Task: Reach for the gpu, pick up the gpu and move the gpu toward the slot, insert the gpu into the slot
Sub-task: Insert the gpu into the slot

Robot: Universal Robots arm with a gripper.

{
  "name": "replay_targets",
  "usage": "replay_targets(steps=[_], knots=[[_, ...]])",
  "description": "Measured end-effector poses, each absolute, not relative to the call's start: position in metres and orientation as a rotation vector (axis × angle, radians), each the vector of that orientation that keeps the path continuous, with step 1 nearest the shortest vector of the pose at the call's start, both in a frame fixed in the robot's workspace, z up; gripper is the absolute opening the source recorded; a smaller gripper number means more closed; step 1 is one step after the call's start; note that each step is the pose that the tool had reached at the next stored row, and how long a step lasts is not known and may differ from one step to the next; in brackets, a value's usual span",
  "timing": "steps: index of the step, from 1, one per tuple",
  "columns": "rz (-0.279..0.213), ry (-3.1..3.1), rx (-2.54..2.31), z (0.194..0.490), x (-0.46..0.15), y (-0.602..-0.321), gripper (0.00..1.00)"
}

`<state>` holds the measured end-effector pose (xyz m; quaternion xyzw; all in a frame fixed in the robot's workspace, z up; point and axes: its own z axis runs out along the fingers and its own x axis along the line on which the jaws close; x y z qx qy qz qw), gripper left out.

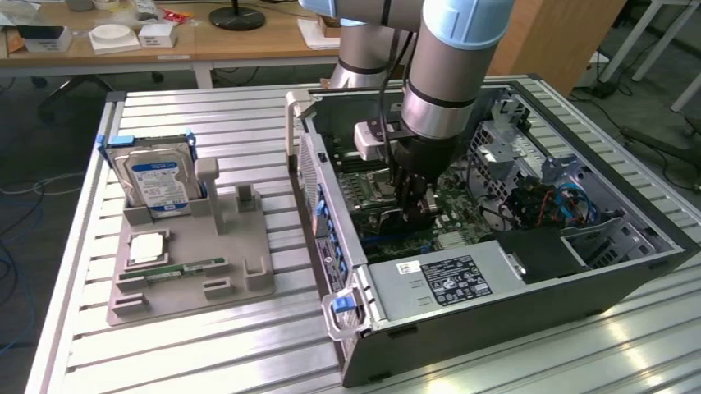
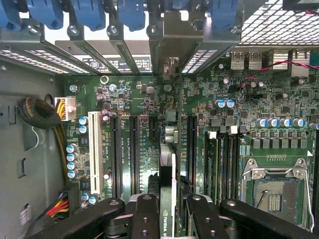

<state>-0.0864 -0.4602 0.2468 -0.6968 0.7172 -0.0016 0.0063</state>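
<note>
The gpu [image 2: 167, 169] stands on edge over the green motherboard [image 2: 149, 104], its lower edge at the slot [image 2: 172, 130] between black connector strips. The gripper [image 2: 167, 209] is clenched on the card's top edge, deep inside the open computer case [image 1: 613, 271].

Nvidia eye logo on the gpu [image 2: 167, 219] edge; other labels too small to read.
</note>
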Motion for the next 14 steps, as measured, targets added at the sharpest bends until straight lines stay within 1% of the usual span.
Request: replay_targets(steps=[14], knots=[[-0.005, 2.237, -2.186, 0.2473, -0.088, -0.4601, 0.26]])
